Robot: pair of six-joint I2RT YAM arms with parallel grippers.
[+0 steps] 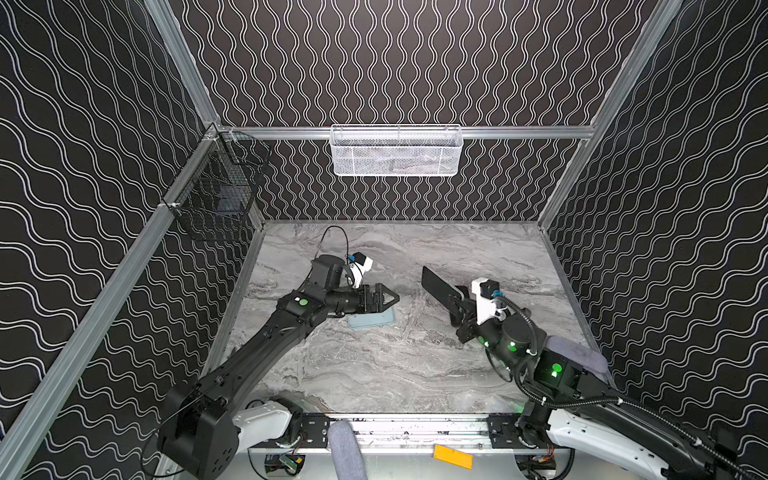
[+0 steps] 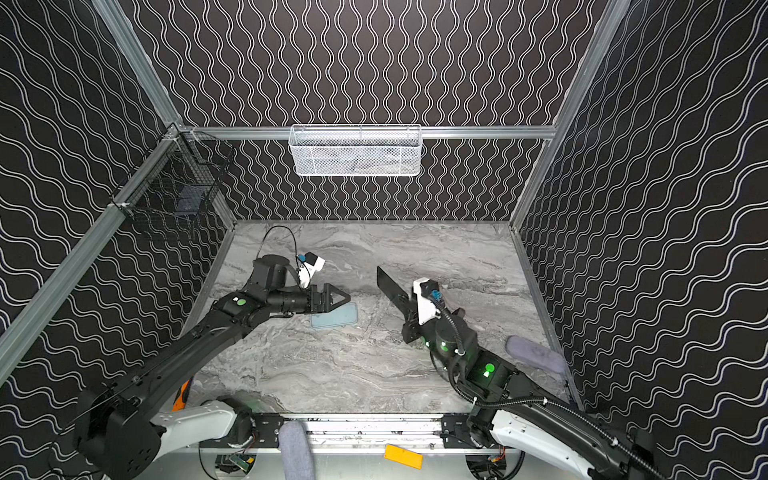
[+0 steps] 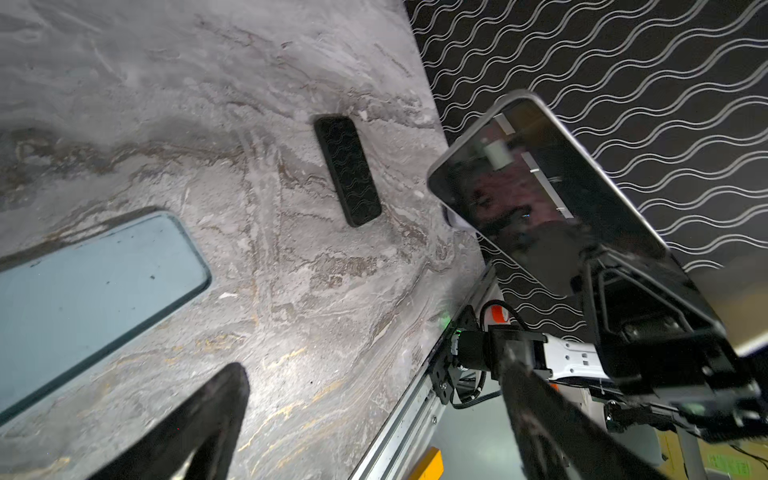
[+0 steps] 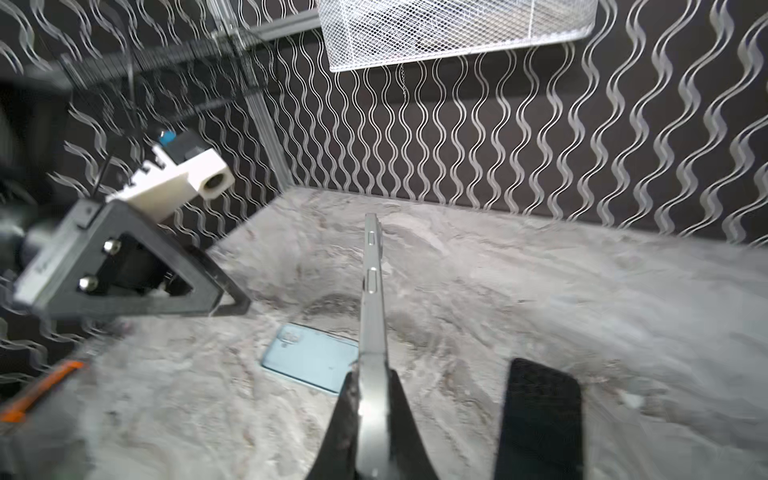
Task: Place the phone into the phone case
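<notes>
Right pincer [image 1: 455, 297] clenched on one end of the phone [image 1: 436, 286] — it's tilted in the air over mid-bench [image 1: 415, 374]. Phone case [image 1: 371, 321] lies flat nearer the left edge, left pincer [image 1: 390, 299] released above it. Plan: level the phone, match corners, seat one end first.

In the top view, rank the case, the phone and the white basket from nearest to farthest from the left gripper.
1. Case: flat on the table, close by the open left gripper.
2. Phone: off to the right, held tilted in the right gripper.
3. White basket: up on the back wall, clearly farthest.
</notes>
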